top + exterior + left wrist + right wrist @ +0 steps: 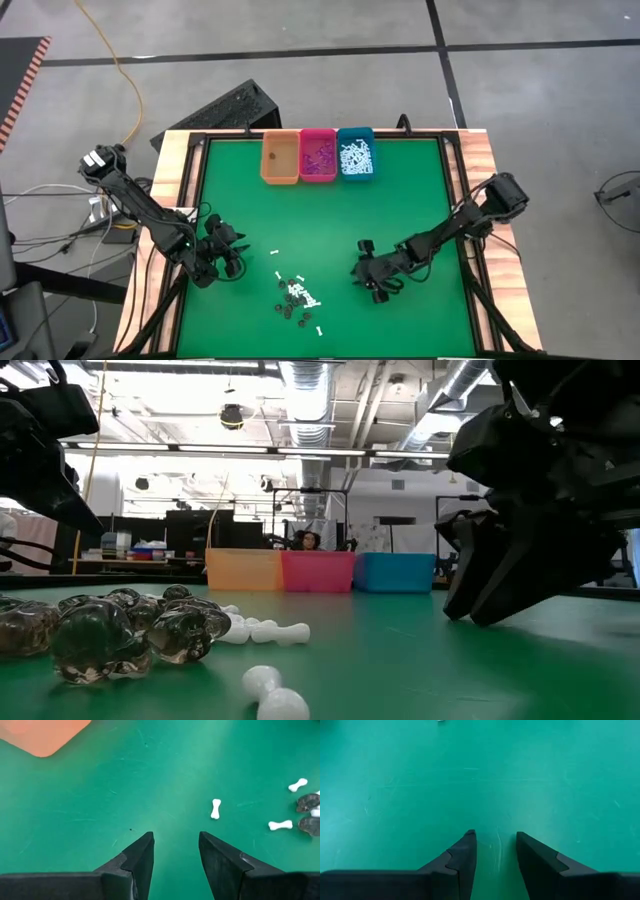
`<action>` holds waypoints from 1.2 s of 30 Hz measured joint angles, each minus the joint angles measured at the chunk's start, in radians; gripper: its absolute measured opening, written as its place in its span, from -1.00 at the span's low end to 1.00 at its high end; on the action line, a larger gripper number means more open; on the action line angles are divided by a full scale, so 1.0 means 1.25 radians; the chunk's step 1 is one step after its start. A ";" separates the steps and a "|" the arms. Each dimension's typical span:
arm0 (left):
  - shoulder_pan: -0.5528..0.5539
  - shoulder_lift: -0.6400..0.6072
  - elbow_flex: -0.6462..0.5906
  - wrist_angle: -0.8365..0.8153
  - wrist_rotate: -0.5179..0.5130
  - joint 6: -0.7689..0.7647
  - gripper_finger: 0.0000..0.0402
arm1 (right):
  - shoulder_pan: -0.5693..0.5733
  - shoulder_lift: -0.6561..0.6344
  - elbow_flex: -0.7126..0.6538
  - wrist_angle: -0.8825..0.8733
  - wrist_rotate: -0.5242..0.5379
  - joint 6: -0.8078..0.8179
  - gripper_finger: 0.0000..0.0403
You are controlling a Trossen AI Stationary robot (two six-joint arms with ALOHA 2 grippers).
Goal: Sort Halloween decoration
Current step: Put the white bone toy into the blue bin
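The Halloween decoration is a small heap of white bone-shaped sticks and dark bits [298, 295] lying loose on the green mat near the table's front edge. The low view shows it close up as glossy dark pieces [130, 630] and white bones [265, 630]. My left gripper [240, 253] stands open just left of the heap. Its wrist view has bare mat between the fingers [175, 850], with a white bone [215, 808] a little ahead. My right gripper [360, 270] stands open to the heap's right, low over bare mat [496, 850].
Three bins stand side by side at the table's far edge: orange [280, 158], pink [319, 155] with purple bits, and teal [355, 153] with white sticks. Stray white bones lie apart from the heap [273, 251] [319, 330]. Black rails border the mat [180, 200].
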 joint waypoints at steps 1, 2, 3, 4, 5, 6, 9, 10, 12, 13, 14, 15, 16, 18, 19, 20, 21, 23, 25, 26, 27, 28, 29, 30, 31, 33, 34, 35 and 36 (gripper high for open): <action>0.000 0.000 0.000 0.000 -0.004 -0.003 -0.26 | -0.002 0.011 0.001 0.004 0.000 0.002 -0.17; 0.000 0.000 0.000 0.000 -0.008 -0.006 -0.26 | -0.004 0.019 0.001 0.004 0.000 0.002 -0.17; 0.000 0.000 0.000 0.000 -0.009 -0.008 -0.26 | -0.007 0.022 0.000 0.003 0.000 0.003 -0.17; 0.000 0.000 0.000 0.000 -0.008 -0.008 -0.26 | -0.008 0.023 0.000 0.000 0.000 0.003 -0.18; 0.000 0.000 0.000 0.000 -0.008 -0.008 -0.26 | -0.009 0.023 0.000 -0.002 0.000 0.003 -0.18; 0.000 0.000 0.000 0.000 -0.007 -0.010 -0.26 | -0.011 0.021 0.000 -0.003 0.000 0.013 -0.19; 0.000 0.000 0.000 0.000 -0.001 -0.010 -0.26 | -0.022 -0.010 0.000 -0.006 -0.011 0.102 -0.25; 0.000 0.000 0.000 0.000 0.000 -0.010 -0.26 | -0.025 -0.028 -0.001 -0.023 -0.030 0.142 -0.28; 0.000 0.000 0.000 0.000 0.008 -0.009 -0.26 | -0.029 -0.073 -0.003 -0.083 -0.062 0.244 -0.33; 0.000 0.000 0.000 0.000 0.012 -0.006 -0.26 | -0.024 -0.101 -0.004 -0.118 -0.078 0.304 -0.36; 0.000 0.000 0.000 0.000 0.013 -0.005 -0.26 | -0.016 -0.129 -0.004 -0.151 -0.100 0.361 -0.38; 0.000 0.000 0.000 -0.001 0.013 -0.005 -0.26 | -0.006 -0.159 -0.003 -0.186 -0.131 0.415 -0.41; 0.000 0.000 0.000 -0.002 0.013 -0.005 -0.26 | 0.009 -0.187 -0.003 -0.219 -0.164 0.463 -0.43; 0.000 0.000 0.000 -0.005 0.013 -0.003 -0.26 | 0.048 -0.240 -0.003 -0.273 -0.195 0.562 -0.47; 0.000 0.000 0.000 -0.005 0.015 -0.002 -0.26 | 0.069 -0.267 -0.002 -0.298 -0.196 0.619 -0.48; 0.000 0.000 0.000 -0.005 0.018 -0.003 -0.26 | 0.093 -0.291 0.003 -0.328 -0.196 0.675 -0.49; 0.000 0.000 0.000 -0.005 0.020 -0.003 -0.26 | 0.119 -0.315 0.012 -0.362 -0.193 0.728 -0.49; 0.000 0.000 0.000 -0.005 0.022 -0.002 -0.26 | 0.179 -0.351 0.039 -0.462 -0.166 0.842 -0.50; 0.000 0.000 0.000 -0.004 0.020 -0.001 -0.26 | 0.236 -0.371 0.070 -0.601 -0.118 0.973 -0.50; 0.000 0.000 0.000 -0.004 0.018 -0.001 -0.26 | 0.264 -0.373 0.086 -0.663 -0.101 1.049 -0.50; 0.000 0.000 0.000 -0.004 0.013 -0.002 -0.26 | 0.289 -0.372 0.103 -0.718 -0.094 1.120 -0.50; 0.000 0.000 0.000 -0.003 0.013 -0.005 -0.26 | 0.309 -0.367 0.119 -0.766 -0.093 1.178 -0.50; 0.000 0.000 0.000 -0.003 0.013 -0.007 -0.26 | 0.327 -0.359 0.133 -0.798 -0.091 1.223 -0.50; 0.000 0.000 0.000 -0.003 0.013 -0.007 -0.26 | 0.346 -0.348 0.147 -0.818 -0.085 1.253 -0.50; 0.000 0.000 0.000 -0.003 0.013 -0.006 -0.26 | 0.363 -0.336 0.158 -0.826 -0.069 1.272 -0.50; 0.000 0.000 0.000 -0.003 0.013 -0.004 -0.26 | 0.395 -0.306 0.180 -0.839 -0.009 1.298 -0.50; 0.000 0.000 0.000 -0.003 0.013 -0.004 -0.26 | 0.408 -0.290 0.189 -0.844 0.030 1.307 -0.50; 0.000 0.000 0.000 -0.003 0.013 -0.004 -0.26 | 0.422 -0.271 0.200 -0.847 0.074 1.317 -0.50; 0.000 0.000 0.000 -0.003 0.013 -0.004 -0.26 | 0.436 -0.248 0.210 -0.849 0.129 1.323 -0.50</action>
